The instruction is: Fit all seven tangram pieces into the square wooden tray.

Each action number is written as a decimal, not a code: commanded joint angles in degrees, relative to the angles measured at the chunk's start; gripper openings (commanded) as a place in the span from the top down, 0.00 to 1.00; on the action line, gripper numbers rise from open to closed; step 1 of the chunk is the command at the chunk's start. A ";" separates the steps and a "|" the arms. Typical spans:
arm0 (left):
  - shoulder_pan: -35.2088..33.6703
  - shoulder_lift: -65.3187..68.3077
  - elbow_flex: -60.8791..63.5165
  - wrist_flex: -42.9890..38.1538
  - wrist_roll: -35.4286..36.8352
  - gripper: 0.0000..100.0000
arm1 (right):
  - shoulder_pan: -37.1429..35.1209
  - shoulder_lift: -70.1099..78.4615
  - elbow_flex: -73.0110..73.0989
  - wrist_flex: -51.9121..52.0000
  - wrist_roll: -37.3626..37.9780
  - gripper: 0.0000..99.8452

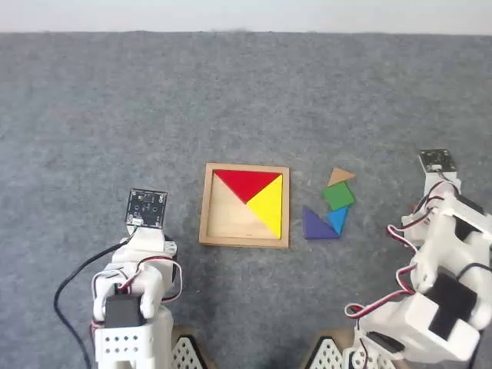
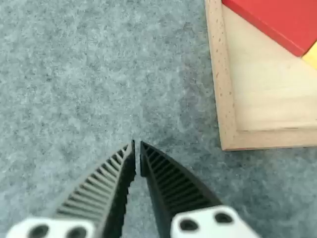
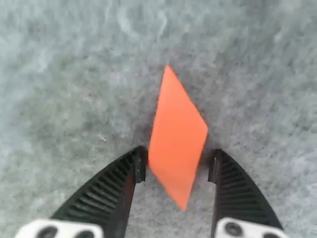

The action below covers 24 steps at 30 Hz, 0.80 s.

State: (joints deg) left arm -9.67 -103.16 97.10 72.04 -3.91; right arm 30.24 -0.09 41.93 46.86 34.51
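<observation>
The square wooden tray (image 1: 206, 206) sits mid-desk on the grey felt covering of the desk (image 1: 115, 100). 2 pieces lie inside it. The red triangle (image 1: 247, 183) fills the far part, with its long side along the far wall. The yellow triangle (image 1: 267, 209) lies with its long side against the right wall. The 2 meet along a slanted edge running from the far right corner to the tray's middle. The left and near parts of the tray floor are bare wood.

4 pieces form a loose cluster on the felt just right of the tray, apart from it. The tan triangle (image 1: 340, 176) is farthest, and the green square (image 1: 338, 195) touches it on the near side. Nearer still is the blue triangle (image 1: 336, 221), with the purple triangle (image 1: 316, 224) touching its left side.

The left gripper (image 2: 137, 145) is over bare felt just left of the tray's near left corner, its fingers together and holding nothing.

The right gripper (image 3: 177, 161) is over the orange parallelogram (image 3: 176, 130), which lies flat on the felt. Its fingers are apart and straddle the piece's nearer end. One fingertip (image 3: 140, 162) is against one edge, and the other is just beside the opposite edge.
</observation>
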 commanded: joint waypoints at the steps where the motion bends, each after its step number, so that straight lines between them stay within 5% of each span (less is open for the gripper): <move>1: 0.35 -0.97 -0.57 0.18 -0.09 0.98 | 1.27 -2.24 -2.90 -1.19 -1.58 0.79; 12: 0.35 -0.97 -0.57 0.18 -0.09 0.98 | -10.86 -16.22 -1.41 10.07 -2.11 0.79; 24: 0.35 -0.97 -0.57 0.18 -0.09 0.98 | -7.60 -2.51 -1.23 0.84 -1.49 0.79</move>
State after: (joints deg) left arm -9.67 -103.16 97.10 72.04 -3.91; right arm 20.13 -4.22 41.76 50.37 32.84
